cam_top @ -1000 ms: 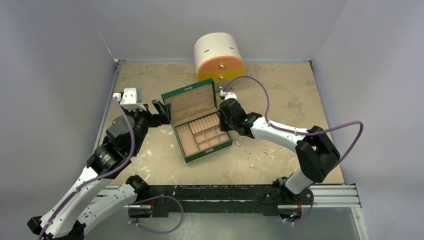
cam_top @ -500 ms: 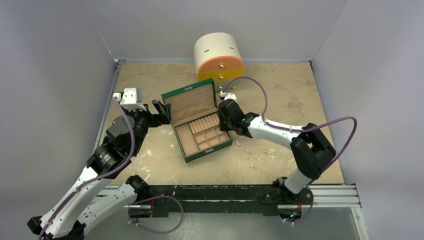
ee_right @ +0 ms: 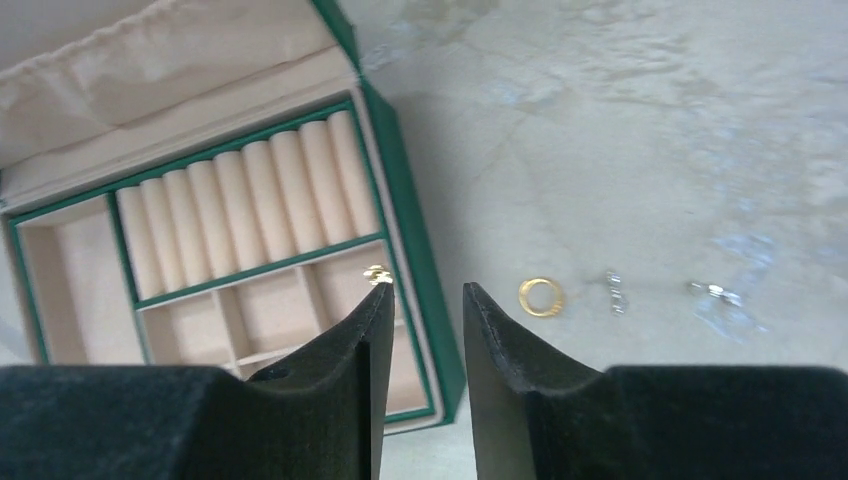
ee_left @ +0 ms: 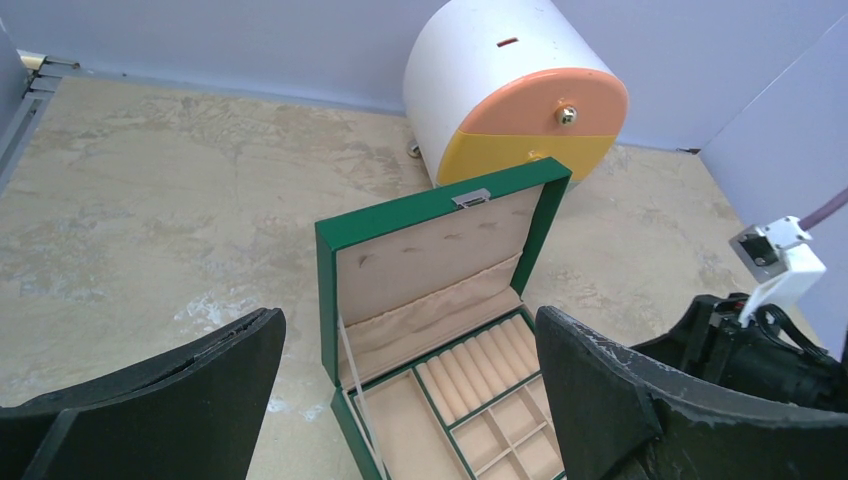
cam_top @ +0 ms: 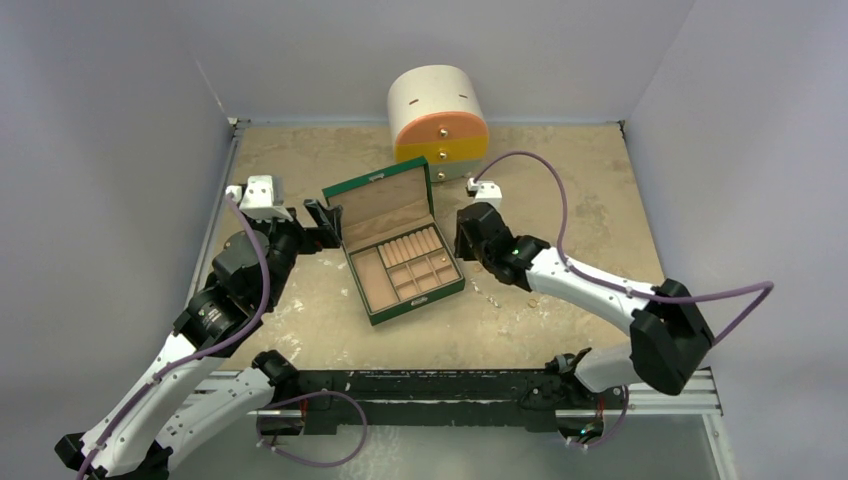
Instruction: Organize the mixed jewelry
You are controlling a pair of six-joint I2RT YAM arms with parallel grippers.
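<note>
- The left gripper (cam_top: 322,226) hovers toward the table's (cam_top: 600,200) left edge, just beside the green box (cam_top: 400,255). It points at the box's left side, and its jaws are spread wide with nothing between them
- In the left wrist view its two black fingers (ee_left: 150,400) frame the box (ee_left: 440,250) without touching it
- The green box sits near the middle of the table, turned at an angle, with its lid raised and leaning toward the far edge. Its tan lining shows a row of rolls, one long compartment on its left and small square compartments nearer the front
- A round white drawer cabinet (cam_top: 437,115) with orange and yellow fronts stands at the far edge, behind the box
- A small gold piece (ee_right: 377,273) shows in the small compartment by the box's right wall, just below the rolls. It lies well below the right gripper's fingers, and touches neither of them
- The right gripper (ee_right: 425,300) hangs over the box's right wall, with its jaws parted by a narrow gap and gripping nothing
- A gold ring (ee_right: 541,296) lies flat on the bare table just right of the box
- A silvery bit (ee_right: 614,285) lies near the ring, and a second silvery bit (ee_right: 712,292) lies further right, both on the table
</note>
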